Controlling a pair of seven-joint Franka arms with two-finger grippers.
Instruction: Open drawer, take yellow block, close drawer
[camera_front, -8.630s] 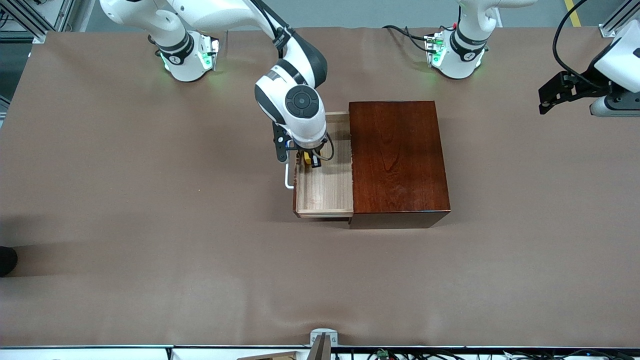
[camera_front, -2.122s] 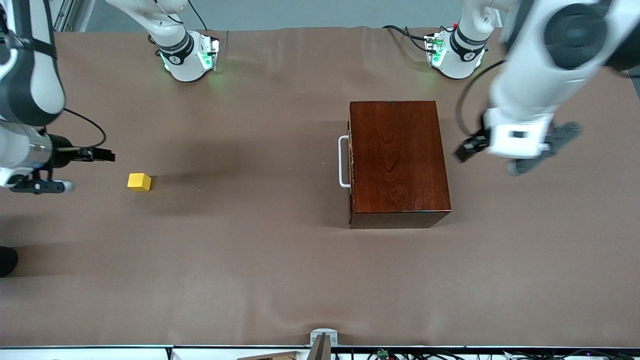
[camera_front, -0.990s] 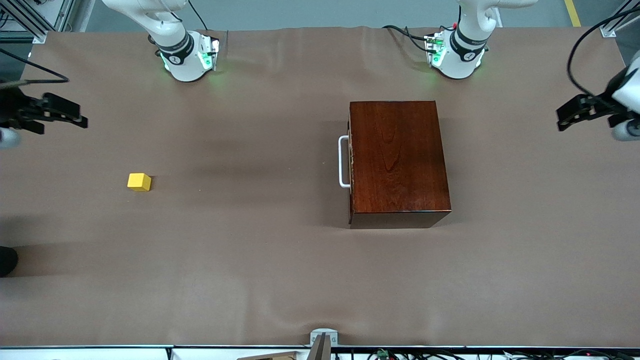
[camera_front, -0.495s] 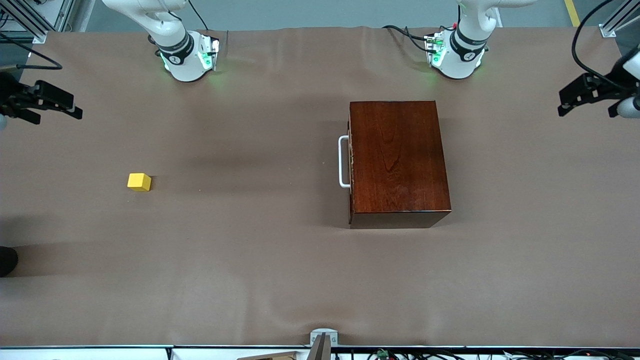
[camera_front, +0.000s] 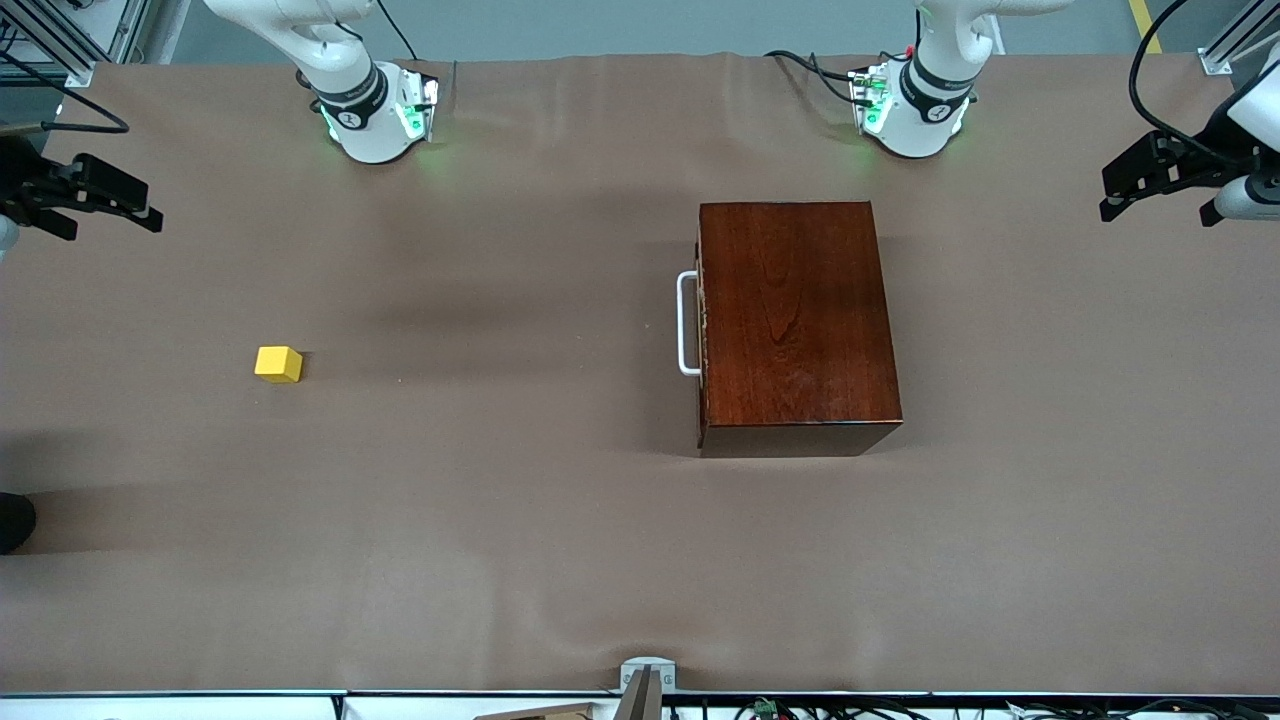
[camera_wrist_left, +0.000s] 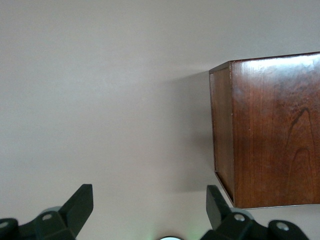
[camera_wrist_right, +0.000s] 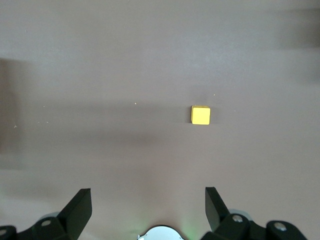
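Yellow block (camera_front: 278, 363) sits alone on the table (camera_front: 520, 560) toward the right arm's end. Drawer (camera_front: 702, 325) fully shut in the wooden box (camera_front: 797, 325), white handle (camera_front: 685, 323) outside. Right pincer (camera_front: 100, 195) and left pincer (camera_front: 1150, 180) both spread wide, empty, over the table's ends.

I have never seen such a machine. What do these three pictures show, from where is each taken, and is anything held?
Two white robot arms work at a brown table. The wide picture looks down from a high camera facing them. The other two come from cameras on the wrists. The right gripper hangs above the yellow block, which lies alone on the table toward the right arm's end. The left gripper hangs at the left arm's end, beside the dark wooden box. Its drawer, with a white handle, is shut. Both grippers have open fingers and hold nothing.
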